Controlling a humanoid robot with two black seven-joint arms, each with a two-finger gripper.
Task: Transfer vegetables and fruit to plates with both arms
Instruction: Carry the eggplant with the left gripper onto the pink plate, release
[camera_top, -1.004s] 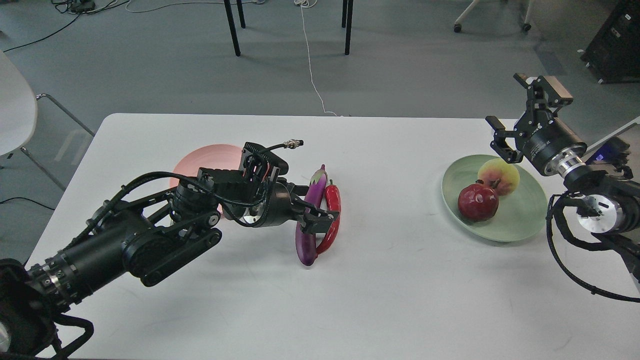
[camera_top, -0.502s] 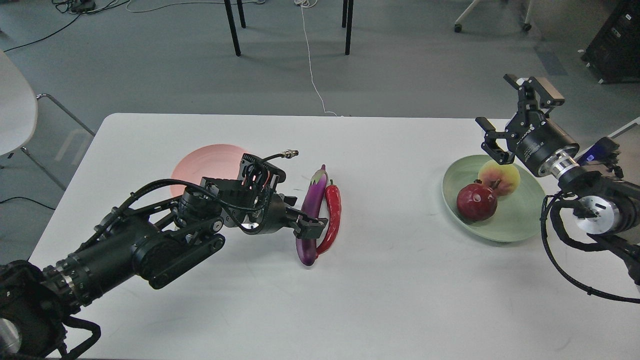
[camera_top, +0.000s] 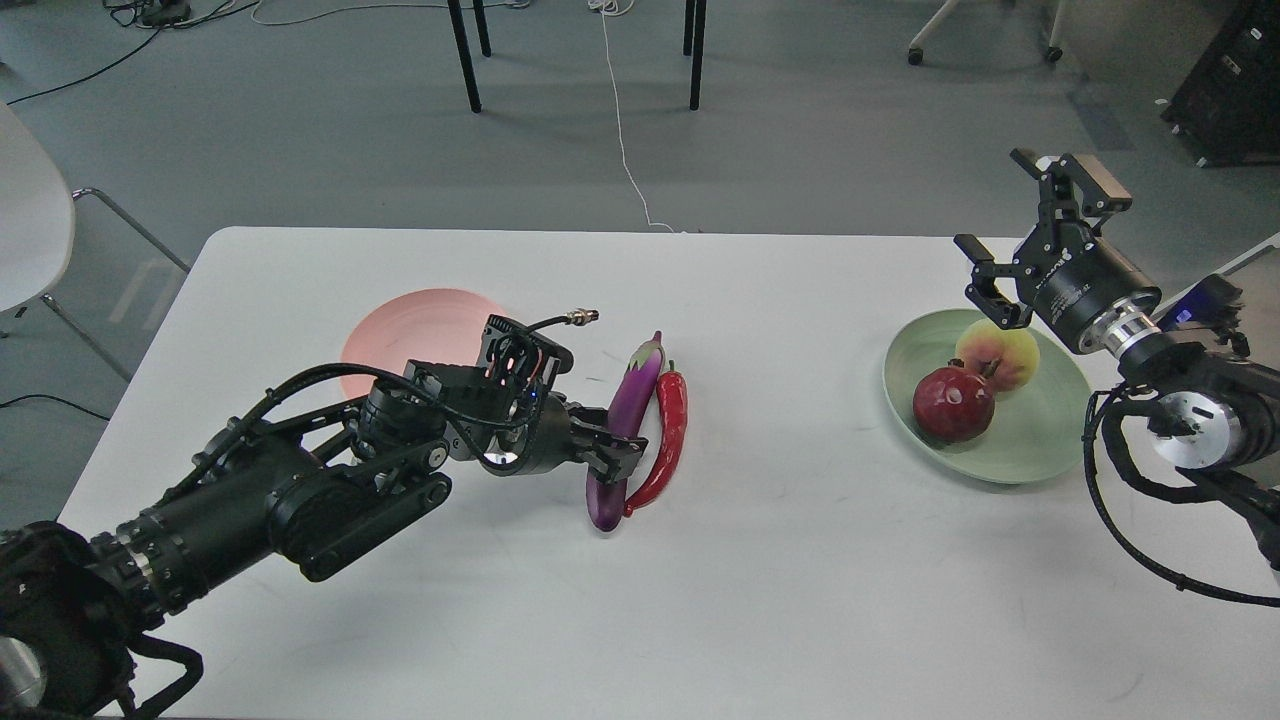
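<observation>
A purple eggplant (camera_top: 640, 385) and a red chili (camera_top: 668, 430) lie side by side at mid table. My left gripper (camera_top: 620, 452) is shut on the eggplant's lower half, low over the table. The pale pink plate (camera_top: 400, 325) lies behind my left wrist, empty as far as it shows. The mint green plate (camera_top: 1040, 450) at the right holds the dark red pomegranate (camera_top: 952, 403) and the yellow-green peach (camera_top: 1005, 352). My right gripper (camera_top: 992, 205) is open and empty, raised above the green plate's far edge.
The white table (camera_top: 760, 600) has its far edge near the top of the view. Chair and table legs (camera_top: 465, 55) and a white cable (camera_top: 625, 130) are on the floor beyond. My left forearm lies across the table's left front.
My left gripper came down and closed on the eggplant, whose lower end swung slightly left. My right gripper shifted slightly left, keeping its height.
</observation>
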